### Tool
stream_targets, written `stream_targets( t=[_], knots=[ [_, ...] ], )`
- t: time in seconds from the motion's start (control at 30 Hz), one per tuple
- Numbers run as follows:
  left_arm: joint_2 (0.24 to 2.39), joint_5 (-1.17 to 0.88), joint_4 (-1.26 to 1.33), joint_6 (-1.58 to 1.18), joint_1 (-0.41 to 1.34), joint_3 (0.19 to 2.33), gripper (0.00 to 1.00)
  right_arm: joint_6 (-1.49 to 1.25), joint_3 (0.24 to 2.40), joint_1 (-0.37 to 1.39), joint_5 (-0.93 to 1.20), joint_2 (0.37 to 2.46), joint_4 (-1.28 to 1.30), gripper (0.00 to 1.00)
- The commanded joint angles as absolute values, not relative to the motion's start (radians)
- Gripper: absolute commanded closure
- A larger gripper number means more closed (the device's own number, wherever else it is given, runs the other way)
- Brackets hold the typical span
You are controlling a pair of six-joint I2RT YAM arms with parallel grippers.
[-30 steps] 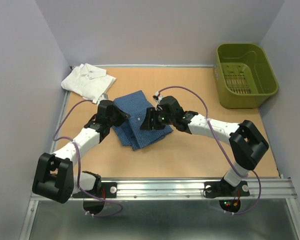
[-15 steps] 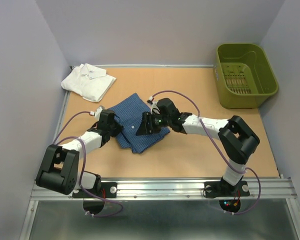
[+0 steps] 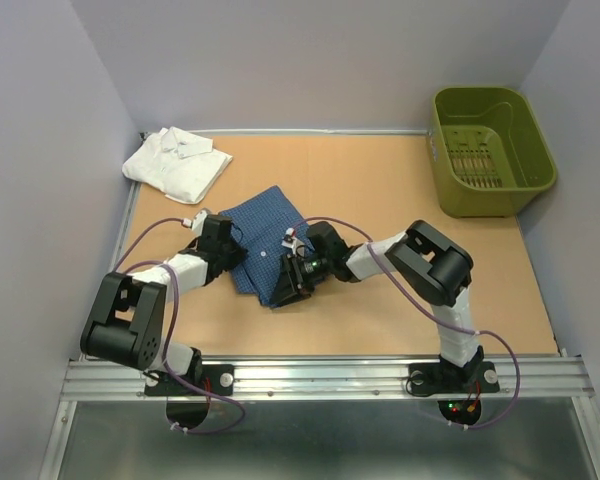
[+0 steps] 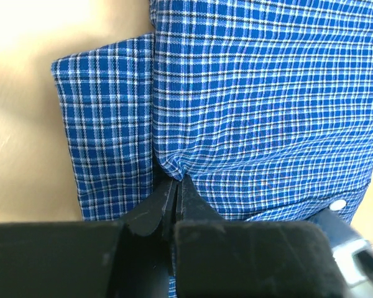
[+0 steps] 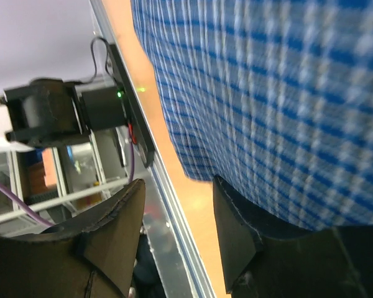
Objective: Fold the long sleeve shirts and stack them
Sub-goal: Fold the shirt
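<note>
Tan tabletop (image 3: 380, 300) fills the frame between pale walls. At upper right sits an olive-green basket (image 3: 485, 203). Left of centre lies the blue checked shirt (image 3: 265, 228), folded into a compact block; the white shirt (image 3: 175, 165) lies folded at upper left, a small gap from it. The left gripper (image 4: 176, 183) has its fingers pressed together, pinching the blue cloth's left edge. The right gripper (image 5: 177, 192) has its fingers spread at the lower edge, with cloth lying over one finger.

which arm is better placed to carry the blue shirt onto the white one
Left, probably: the left fingers are shut on a fold of the blue shirt, and that arm is on the side of the white shirt. The right fingers stand apart, gripping nothing.
</note>
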State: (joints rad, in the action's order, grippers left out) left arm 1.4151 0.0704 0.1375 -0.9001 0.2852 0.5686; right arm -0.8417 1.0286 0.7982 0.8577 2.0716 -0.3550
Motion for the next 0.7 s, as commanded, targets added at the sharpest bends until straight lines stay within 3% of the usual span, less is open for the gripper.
stream_targets(
  t=[0.0,0.37,0.67],
  knots=[
    [1.424,0.140,0.107,-0.826,0.273,0.630,1.00,-0.848,0.996,0.807,0.882,2.077,-0.397,0.46],
    [1.338,0.153,0.040,-0.684,0.273,0.730,1.00,-0.764,1.052,0.796,0.785,1.896,-0.290,0.45],
    [1.426,0.235,0.012,-0.606,0.273,0.819,1.00,-0.716,1.037,0.778,0.749,1.856,-0.250,0.45]
  ],
)
